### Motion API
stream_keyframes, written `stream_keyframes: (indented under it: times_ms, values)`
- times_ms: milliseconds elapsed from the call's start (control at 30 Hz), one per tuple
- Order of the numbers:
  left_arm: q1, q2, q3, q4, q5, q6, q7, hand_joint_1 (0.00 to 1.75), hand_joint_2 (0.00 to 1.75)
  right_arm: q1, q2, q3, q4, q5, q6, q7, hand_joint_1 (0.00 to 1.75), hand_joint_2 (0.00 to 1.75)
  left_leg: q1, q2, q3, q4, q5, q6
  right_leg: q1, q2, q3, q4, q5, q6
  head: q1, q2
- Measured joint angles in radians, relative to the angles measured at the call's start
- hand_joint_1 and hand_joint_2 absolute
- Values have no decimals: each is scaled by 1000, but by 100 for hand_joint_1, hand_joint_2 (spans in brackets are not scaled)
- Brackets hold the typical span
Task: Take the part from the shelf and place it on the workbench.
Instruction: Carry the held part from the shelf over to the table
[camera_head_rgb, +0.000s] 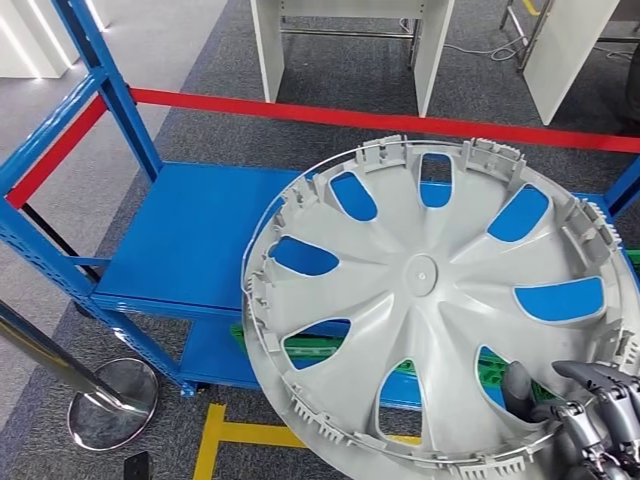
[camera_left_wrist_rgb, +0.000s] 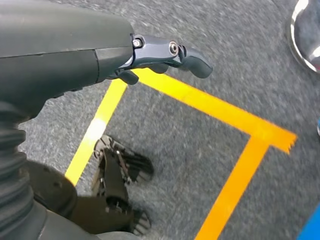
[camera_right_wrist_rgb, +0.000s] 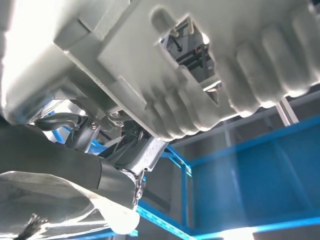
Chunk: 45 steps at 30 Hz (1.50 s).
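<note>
Right hand (camera_head_rgb: 585, 420) grips the grey wheel cover (camera_head_rgb: 438, 300) by its lower rim, fingers (camera_head_rgb: 596, 378) clamped; left hand (camera_left_wrist_rgb: 166, 52) hangs, fingers apart.

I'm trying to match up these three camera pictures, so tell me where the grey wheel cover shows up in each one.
Head view: the wheel cover fills the centre and right, its rim held by the right robot hand at the lower right.
Left wrist view: not in it.
Right wrist view: its ribbed grey rim spans the top, seen close.
Shared landmark: the blue shelf, also behind the cover in the right wrist view.
</note>
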Motion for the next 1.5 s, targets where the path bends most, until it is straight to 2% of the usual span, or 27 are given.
stream_keyframes:
  times_ms: [33, 67, 133, 167, 200, 233, 300, 367, 400, 467, 533, 600, 667, 733, 967, 1033, 1067, 1100, 1133, 1200, 1233, 1267, 1300, 1367, 1400, 1433, 1500]
  values:
    - [-1, 0, 0, 1, 0, 1, 1, 0, 175, 1, 0, 0, 1, -1, 0, 0, 175, 175, 3, 2, -8, -5, 11, 5, 0, 1, -11, 14, -20, 5, 1, 0]
    - [-1, -1, 0, 1, -1, 2, 2, 0, 175, 1, 0, 1, 2, -3, 0, 0, 175, 175, 6, 4, -18, -11, 23, 9, 0, 3, -26, 48, -56, 9, 3, 0]
    - [-2, -2, 1, 1, -4, 5, 2, 0, 175, 2, 0, 1, 7, -10, 0, 0, 175, 175, 6, 6, -42, -11, 41, 13, -1, 3, -61, 162, -144, 15, 6, 0]
    - [-2, -3, 1, 1, -5, 6, 2, 0, 175, 3, 0, 2, 10, -15, 0, 0, 175, 175, 5, 7, -53, -11, 49, 14, -1, 3, -71, 219, -167, 18, 6, 0]
    - [-1, -4, 1, 2, -5, 6, 1, 0, 175, 4, 0, 2, 13, -18, 0, 0, 175, 175, 4, 8, -64, -10, 57, 14, -1, 3, -69, 251, -169, 19, 6, 0]
    - [-1, -4, 1, 2, -4, 5, -1, 0, 175, 5, 0, 2, 15, -20, 0, 0, 175, 175, 3, 9, -73, -8, 64, 14, -1, 3, -51, 250, -153, 18, 6, 0]
    - [-1, -5, 2, 2, -2, 3, -5, 0, 175, 7, 0, 2, 18, -21, 0, 0, 175, 175, 2, 9, -86, -4, 74, 11, 0, 3, 41, 135, -108, 12, 6, 0]
    - [-2, -6, 2, 2, 0, 1, -8, 0, 175, 6, 0, 2, 18, -24, 0, 0, 175, 175, -1, 8, -93, 1, 81, 4, 3, 2, 138, -4, -102, 4, 5, 0]
    - [-2, -7, 3, 2, 0, 0, -9, 0, 175, 6, 0, 2, 18, -27, 0, 0, 175, 175, -3, 8, -96, 3, 85, -2, 5, 3, 159, -39, -110, 0, 5, 0]
    - [-2, -7, 3, 2, -1, -1, -10, 0, 175, 6, 0, 2, 17, -33, 0, 0, 175, 175, -3, 8, -99, 5, 92, -12, 5, 4, 158, -55, -114, -10, 4, 0]
    - [-1, -7, 4, 2, -3, 0, -10, 0, 175, 5, 0, 2, 16, -35, 0, 0, 175, 175, -1, 6, -108, 27, 72, -24, 3, 2, 150, -58, -107, -26, 3, 0]
    - [-1, -6, 4, 2, -6, 0, -10, 0, 175, 3, 0, 3, 16, -35, 0, 0, 175, 175, 3, 5, -141, 121, 3, -36, 0, -3, 146, -60, -100, -38, -1, 0]
    - [1, -6, 5, 2, -8, 0, -10, 0, 175, 3, 0, 3, 16, -36, 0, 0, 175, 175, 7, 5, -186, 256, -68, -44, 1, -4, 143, -59, -94, -42, -2, 0]
    - [3, -6, 5, 2, -9, 1, -10, 0, 175, 3, 0, 3, 16, -36, 0, 0, 175, 175, 10, 5, -198, 314, -80, -47, 1, -4, 142, -56, -90, -41, -3, 0]
    - [3, -6, 5, 2, -10, 2, -10, 0, 175, 3, 0, 3, 16, -36, 0, 0, 175, 175, 12, 5, -188, 306, -63, -48, 1, -4, 140, -54, -89, -40, -3, 0]
    - [3, -5, 5, 2, -10, 3, -9, 0, 175, 3, 0, 3, 16, -37, 0, 0, 175, 175, 14, 5, -141, 215, -11, -45, 1, -3, 141, -50, -91, -38, -3, 0]
    - [4, -5, 5, 3, -11, 4, -7, 0, 175, 1, 0, 4, 17, -38, 0, 0, 175, 175, 13, 4, -111, 148, 16, -40, 2, -2, 136, -45, -91, -32, -3, 0]
    - [4, -5, 5, 3, -12, 6, -5, 0, 175, -1, 0, 6, 17, -39, 0, 0, 175, 175, 14, 3, -81, 76, 41, -27, 3, 0, 122, -27, -103, -21, -2, 0]
    - [4, -5, 6, 4, -14, 7, -3, 0, 175, -2, 0, 7, 17, -40, 0, 0, 175, 175, 14, 3, -68, 33, 49, -14, 4, 1, 88, 29, -132, -10, 1, 0]
    - [4, -6, 6, 4, -17, 9, -1, 0, 175, -4, 0, 9, 19, -41, 0, 0, 175, 175, 14, 4, -69, 13, 47, 8, 5, 2, 3, 182, -203, 7, 6, 0]
    - [4, -6, 6, 5, -17, 9, 1, 0, 175, -4, 0, 9, 20, -41, 0, 0, 175, 175, 11, 5, -71, 14, 49, 10, 5, 3, -27, 245, -223, 7, 7, 0]
    - [4, -6, 6, 5, -18, 9, 2, 0, 175, -3, 0, 9, 22, -41, 0, 0, 175, 175, 9, 6, -73, 16, 50, 11, 5, 3, -31, 254, -215, 6, 7, 0]
    - [4, -6, 6, 5, -18, 9, 4, 0, 175, -3, 0, 9, 23, -41, 0, 0, 175, 175, 8, 5, -74, 19, 50, 11, 5, 3, -14, 222, -189, 4, 8, 0]
    - [4, -7, 6, 5, -19, 9, 6, 0, 175, -3, 0, 9, 25, -41, 0, 0, 175, 175, 4, 4, -76, 24, 50, 10, 6, 3, 54, 91, -125, -6, 8, 0]
    - [4, -8, 6, 5, -19, 9, 7, 0, 175, -4, 0, 9, 25, -41, 0, 0, 175, 175, 1, 4, -79, 27, 51, 8, 7, 3, 84, 33, -104, -10, 7, 0]
    - [3, -8, 6, 5, -19, 9, 7, 0, 175, -4, 0, 9, 25, -42, 0, 0, 175, 175, -1, 3, -83, 30, 54, 4, 8, 4, 101, -1, -95, -13, 7, 0]
    - [3, -8, 6, 5, -19, 9, 8, 0, 175, -1, 0, 10, 25, -43, 0, 0, 175, 175, -2, 4, -92, 33, 62, -8, 10, 6, 103, -15, -88, -19, 6, 0]
